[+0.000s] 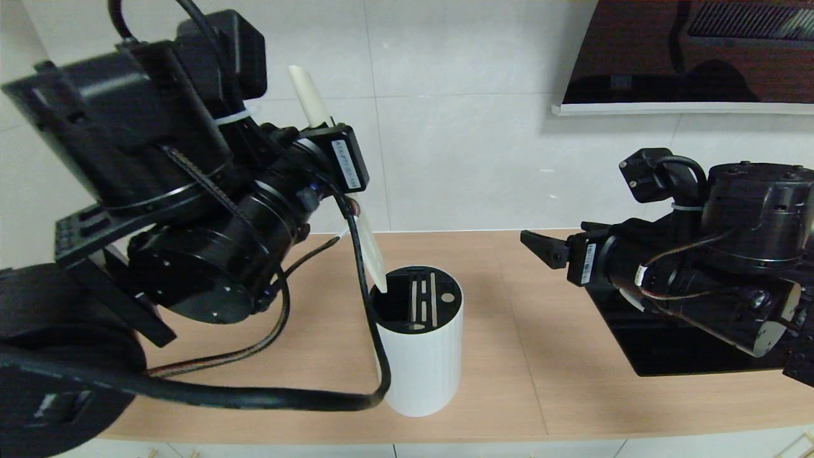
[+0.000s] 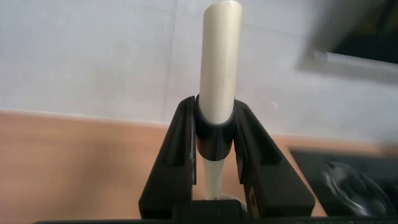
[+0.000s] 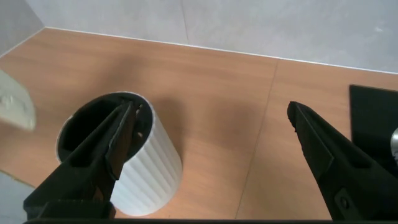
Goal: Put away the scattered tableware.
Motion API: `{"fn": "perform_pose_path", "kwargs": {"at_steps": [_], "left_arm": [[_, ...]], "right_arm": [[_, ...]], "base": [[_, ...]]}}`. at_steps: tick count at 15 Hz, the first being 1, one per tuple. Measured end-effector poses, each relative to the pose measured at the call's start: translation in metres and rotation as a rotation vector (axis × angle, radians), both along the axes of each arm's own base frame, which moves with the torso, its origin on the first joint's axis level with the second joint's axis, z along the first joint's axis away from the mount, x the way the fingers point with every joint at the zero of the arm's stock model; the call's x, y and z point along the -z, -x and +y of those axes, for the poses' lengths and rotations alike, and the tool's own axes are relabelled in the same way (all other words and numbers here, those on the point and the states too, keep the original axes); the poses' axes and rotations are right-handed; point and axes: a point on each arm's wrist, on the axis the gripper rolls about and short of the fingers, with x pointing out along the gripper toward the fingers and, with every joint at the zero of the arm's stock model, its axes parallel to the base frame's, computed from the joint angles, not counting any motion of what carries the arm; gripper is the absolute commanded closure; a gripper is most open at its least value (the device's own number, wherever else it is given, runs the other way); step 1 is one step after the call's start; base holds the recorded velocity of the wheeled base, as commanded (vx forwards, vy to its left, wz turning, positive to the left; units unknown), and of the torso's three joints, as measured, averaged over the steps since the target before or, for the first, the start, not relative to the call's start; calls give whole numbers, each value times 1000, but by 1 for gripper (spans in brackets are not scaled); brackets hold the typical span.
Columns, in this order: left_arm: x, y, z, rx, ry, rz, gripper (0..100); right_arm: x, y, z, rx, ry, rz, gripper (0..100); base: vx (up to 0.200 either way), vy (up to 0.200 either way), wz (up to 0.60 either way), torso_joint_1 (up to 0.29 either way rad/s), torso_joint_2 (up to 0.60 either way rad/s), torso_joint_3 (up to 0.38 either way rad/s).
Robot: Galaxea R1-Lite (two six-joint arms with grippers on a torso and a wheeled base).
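Note:
A white ribbed utensil holder [image 1: 423,356] with a slotted black top stands on the wooden counter [image 1: 540,331]. My left gripper [image 2: 214,118] is shut on a utensil with a cream handle [image 1: 308,95] and a flat white blade [image 1: 372,254]. It hangs tilted above the holder, blade tip at the rim of the large opening in the holder's top. My right gripper [image 1: 547,248] hovers to the right of the holder, fingers wide apart with nothing between them. In the right wrist view the holder shows at the lower left, behind the left finger, and the blade [image 3: 15,109] shows at the edge.
A black cooktop [image 1: 668,343] lies flush in the counter under my right arm. A dark range hood [image 1: 687,57] hangs on the tiled wall at the upper right. Bare counter lies between the holder and the cooktop. The counter's front edge runs just below the holder.

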Motion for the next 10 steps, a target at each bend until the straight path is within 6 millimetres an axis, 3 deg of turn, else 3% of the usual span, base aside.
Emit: {"fn": "perform_pose_path", "kwargs": {"at_steps": [10], "left_arm": [[34,-20,-25,-10,-22,15,100]], "right_arm": [[6,-1,1,0,13,16,0]], "base": [[0,0,0,0,0,0]]}}
